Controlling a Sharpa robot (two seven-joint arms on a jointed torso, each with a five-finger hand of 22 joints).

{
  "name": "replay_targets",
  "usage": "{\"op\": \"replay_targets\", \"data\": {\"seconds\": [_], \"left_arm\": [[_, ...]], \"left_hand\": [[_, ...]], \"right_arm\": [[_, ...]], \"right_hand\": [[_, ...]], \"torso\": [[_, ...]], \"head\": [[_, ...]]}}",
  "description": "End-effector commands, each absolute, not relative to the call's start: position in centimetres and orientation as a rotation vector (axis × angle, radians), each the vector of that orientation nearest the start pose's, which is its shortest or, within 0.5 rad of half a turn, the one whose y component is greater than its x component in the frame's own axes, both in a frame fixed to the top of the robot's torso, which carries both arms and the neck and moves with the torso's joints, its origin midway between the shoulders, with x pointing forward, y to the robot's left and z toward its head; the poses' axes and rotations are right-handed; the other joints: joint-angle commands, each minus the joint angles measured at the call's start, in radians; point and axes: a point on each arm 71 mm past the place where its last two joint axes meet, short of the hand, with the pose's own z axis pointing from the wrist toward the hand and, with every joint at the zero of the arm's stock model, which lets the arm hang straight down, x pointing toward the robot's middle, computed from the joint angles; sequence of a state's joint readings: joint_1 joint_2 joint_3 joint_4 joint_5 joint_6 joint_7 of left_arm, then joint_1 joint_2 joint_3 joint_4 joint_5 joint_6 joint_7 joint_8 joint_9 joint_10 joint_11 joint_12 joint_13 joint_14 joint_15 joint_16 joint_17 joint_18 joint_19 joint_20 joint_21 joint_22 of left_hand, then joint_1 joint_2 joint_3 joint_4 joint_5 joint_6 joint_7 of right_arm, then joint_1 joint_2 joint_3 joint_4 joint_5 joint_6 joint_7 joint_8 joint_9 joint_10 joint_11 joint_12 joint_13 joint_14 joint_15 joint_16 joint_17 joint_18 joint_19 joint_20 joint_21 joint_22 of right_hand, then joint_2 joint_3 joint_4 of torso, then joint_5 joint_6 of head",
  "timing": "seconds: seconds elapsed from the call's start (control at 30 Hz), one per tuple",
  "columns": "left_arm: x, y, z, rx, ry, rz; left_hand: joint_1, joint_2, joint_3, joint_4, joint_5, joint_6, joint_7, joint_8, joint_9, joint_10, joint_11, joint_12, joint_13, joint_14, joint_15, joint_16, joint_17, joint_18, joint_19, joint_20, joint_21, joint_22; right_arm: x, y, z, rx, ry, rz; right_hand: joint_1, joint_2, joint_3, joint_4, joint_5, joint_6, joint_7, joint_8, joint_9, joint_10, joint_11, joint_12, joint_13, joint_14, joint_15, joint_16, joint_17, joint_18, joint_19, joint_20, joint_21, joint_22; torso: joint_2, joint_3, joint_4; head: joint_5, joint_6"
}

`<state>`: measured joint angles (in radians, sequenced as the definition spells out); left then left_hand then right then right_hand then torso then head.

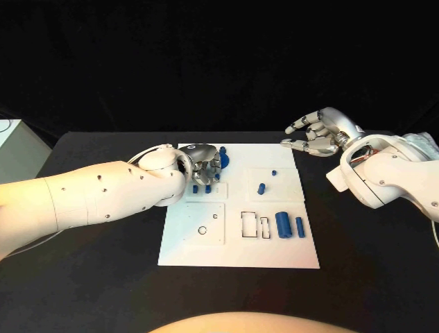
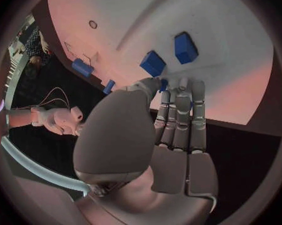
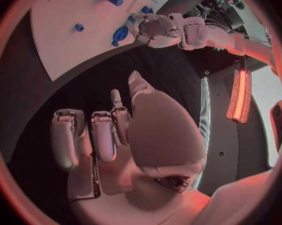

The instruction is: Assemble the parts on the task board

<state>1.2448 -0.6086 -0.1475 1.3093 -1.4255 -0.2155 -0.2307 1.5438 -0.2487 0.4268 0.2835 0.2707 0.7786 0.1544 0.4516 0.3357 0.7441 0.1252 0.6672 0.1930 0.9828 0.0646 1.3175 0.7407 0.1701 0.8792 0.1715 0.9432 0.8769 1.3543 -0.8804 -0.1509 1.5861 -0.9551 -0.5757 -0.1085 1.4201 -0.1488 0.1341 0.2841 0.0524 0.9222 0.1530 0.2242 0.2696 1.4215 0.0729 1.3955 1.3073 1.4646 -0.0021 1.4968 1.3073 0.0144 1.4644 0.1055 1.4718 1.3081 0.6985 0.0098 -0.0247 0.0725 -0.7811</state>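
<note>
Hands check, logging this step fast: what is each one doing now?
Left hand: over the board's blue parts, grasp cannot be told.
Right hand: open, holding nothing.

Count, head view:
- Task board [image 1: 279, 253]: 1, on 1 tabletop [image 1: 99, 263].
- Hands: 2, the left hand [image 1: 204, 163] and the right hand [image 1: 317, 134].
- Blue parts in clear sight: 4. These are 2 long cylinders [image 1: 282, 225] at the board's 5 o'clock, 1 short peg [image 1: 262, 187] and 1 small stud [image 1: 273, 172] at 1 o'clock.
- Blue pieces [image 1: 196, 188] at 11 o'clock by the left hand: at least 3. The hand partly hides them, so the exact number is uncertain.
</note>
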Motion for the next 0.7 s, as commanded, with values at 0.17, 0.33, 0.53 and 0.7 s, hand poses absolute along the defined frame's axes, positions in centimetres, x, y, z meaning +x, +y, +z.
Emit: {"op": "replay_targets", "data": {"seconds": [0.17,0.33,0.53,0.7], "left_arm": [[51.60,14.32,-22.10,0.186,1.863,-0.527],[51.59,14.17,-22.06,0.185,1.861,-0.541],[51.59,14.00,-22.03,0.186,1.859,-0.555],[51.60,14.05,-22.04,0.184,1.862,-0.553]], "left_hand": [[0.010,0.006,0.014,-0.003,0.003,0.022,-0.004,-0.009,-0.008,0.025,-0.003,-0.018,-0.014,0.020,-0.004,0.020,0.005,0.014,0.005,-0.004,0.011,0.006],[0.017,0.008,0.025,-0.008,0.002,0.035,-0.006,-0.014,-0.014,0.042,-0.011,-0.035,-0.028,0.032,-0.010,0.033,0.004,0.014,0.006,-0.010,0.019,0.013],[0.028,0.014,0.043,-0.016,0.001,0.061,-0.016,-0.020,-0.020,0.075,-0.023,-0.068,-0.050,0.049,-0.022,0.050,0.006,0.013,0.013,-0.020,0.037,0.032],[0.032,0.021,0.059,-0.030,0.000,0.096,-0.019,-0.027,-0.020,0.133,-0.032,-0.099,-0.070,0.096,-0.030,0.079,0.037,0.003,0.049,-0.029,0.082,0.079]], "right_arm": [[49.10,-21.66,-14.13,0.347,1.543,0.801],[49.10,-21.65,-14.13,0.346,1.544,0.801],[49.10,-21.64,-14.13,0.345,1.545,0.800],[49.11,-21.64,-14.14,0.345,1.546,0.800]], "right_hand": [[-0.007,0.003,0.004,-0.001,0.005,-0.005,-0.001,0.005,-0.001,0.000,-0.004,-0.002,0.109,0.069,-0.004,-0.002,0.117,0.012,0.057,-0.008,-0.002,0.191],[-0.007,0.003,0.004,-0.001,0.005,-0.005,-0.001,0.005,-0.001,0.000,-0.004,-0.002,0.109,0.069,-0.004,-0.002,0.117,0.012,0.057,-0.008,-0.002,0.191],[-0.007,0.003,0.004,-0.001,0.005,-0.005,-0.001,0.005,-0.001,0.000,-0.004,-0.002,0.109,0.069,-0.004,-0.002,0.117,0.012,0.057,-0.008,-0.002,0.191],[-0.007,0.004,0.004,-0.001,0.005,-0.005,-0.001,0.006,-0.001,0.002,-0.004,0.001,0.111,0.069,-0.005,-0.002,0.118,0.012,0.057,-0.008,-0.001,0.192]], "torso": [[0.001,-0.0001,-0.0013],[0.000,0.0001,0.0002],[-0.001,0.0000,0.0004],[-0.001,0.0004,0.0002]], "head": [[-0.001,-0.002],[-0.004,-0.002],[-0.004,-0.003],[-0.005,-0.005]]}}
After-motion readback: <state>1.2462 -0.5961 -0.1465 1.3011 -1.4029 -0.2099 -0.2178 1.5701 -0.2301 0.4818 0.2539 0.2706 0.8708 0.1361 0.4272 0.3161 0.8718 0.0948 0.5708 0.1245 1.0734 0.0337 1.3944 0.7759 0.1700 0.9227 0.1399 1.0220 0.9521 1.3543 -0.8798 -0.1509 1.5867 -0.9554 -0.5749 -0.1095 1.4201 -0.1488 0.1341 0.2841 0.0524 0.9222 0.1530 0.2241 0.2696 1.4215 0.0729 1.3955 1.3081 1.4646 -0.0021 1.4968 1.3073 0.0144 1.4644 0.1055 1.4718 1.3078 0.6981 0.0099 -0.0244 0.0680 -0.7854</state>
